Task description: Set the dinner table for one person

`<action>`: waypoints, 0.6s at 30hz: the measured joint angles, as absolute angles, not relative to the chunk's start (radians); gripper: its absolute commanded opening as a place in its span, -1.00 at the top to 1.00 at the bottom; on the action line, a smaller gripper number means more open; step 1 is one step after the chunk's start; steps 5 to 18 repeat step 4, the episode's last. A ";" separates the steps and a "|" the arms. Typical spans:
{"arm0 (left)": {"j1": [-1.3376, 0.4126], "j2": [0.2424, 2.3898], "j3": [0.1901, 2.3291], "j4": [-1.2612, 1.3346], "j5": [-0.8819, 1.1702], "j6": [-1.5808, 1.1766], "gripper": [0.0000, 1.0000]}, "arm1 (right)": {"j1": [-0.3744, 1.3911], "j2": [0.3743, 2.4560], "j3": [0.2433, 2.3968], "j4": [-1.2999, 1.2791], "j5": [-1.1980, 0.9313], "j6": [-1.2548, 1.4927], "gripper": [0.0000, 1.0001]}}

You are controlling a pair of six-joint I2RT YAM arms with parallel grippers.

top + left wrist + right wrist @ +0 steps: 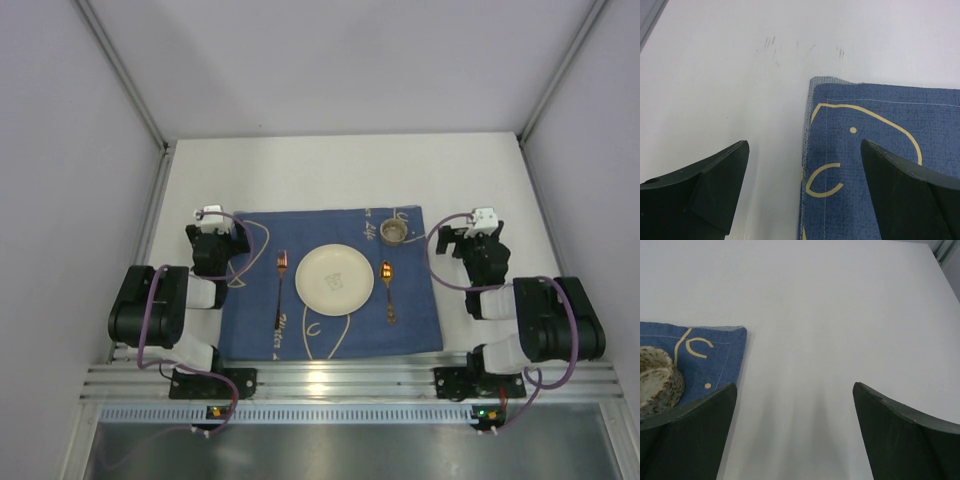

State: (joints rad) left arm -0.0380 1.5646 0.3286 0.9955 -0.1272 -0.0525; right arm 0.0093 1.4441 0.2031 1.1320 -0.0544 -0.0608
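The dinner table (pixel 340 170) carries a navy cloth (pixel 420 320) with pale line drawings. On the cloth lie a cream plate (pixel 334 277) in the middle, a fork (pixel 280 290) to its left and a spoon (pixel 388 290) to its right. A speckled cup (pixel 396 231) stands at the cloth's far right corner. My left gripper (pixel 214 222) is open over the cloth's far left corner (pixel 880 115), nothing between its fingers (pixel 805 145). My right gripper (pixel 480 225) is open over bare table (pixel 840 315), right of the cup (pixel 657 375), holding nothing (pixel 795 387).
Grey walls close in the table on the left, right and far sides. An aluminium rail (pixel 340 380) with both arm bases runs along the near edge. Faint scuff marks (pixel 772 45) show on the table beyond the cloth's corner.
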 measured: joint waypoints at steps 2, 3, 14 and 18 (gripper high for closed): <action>-0.038 1.565 0.329 0.995 -0.127 -0.052 -0.97 | -0.004 1.449 0.216 1.128 -0.050 -0.054 -0.99; -0.038 1.565 0.329 0.995 -0.127 -0.052 -0.97 | -0.008 1.449 0.220 1.127 -0.049 -0.051 -0.99; -0.038 1.565 0.329 0.995 -0.127 -0.052 -0.97 | -0.010 1.449 0.224 1.126 -0.048 -0.050 -0.99; -0.038 1.565 0.329 0.995 -0.127 -0.052 -0.97 | -0.010 1.449 0.224 1.126 -0.048 -0.050 -0.99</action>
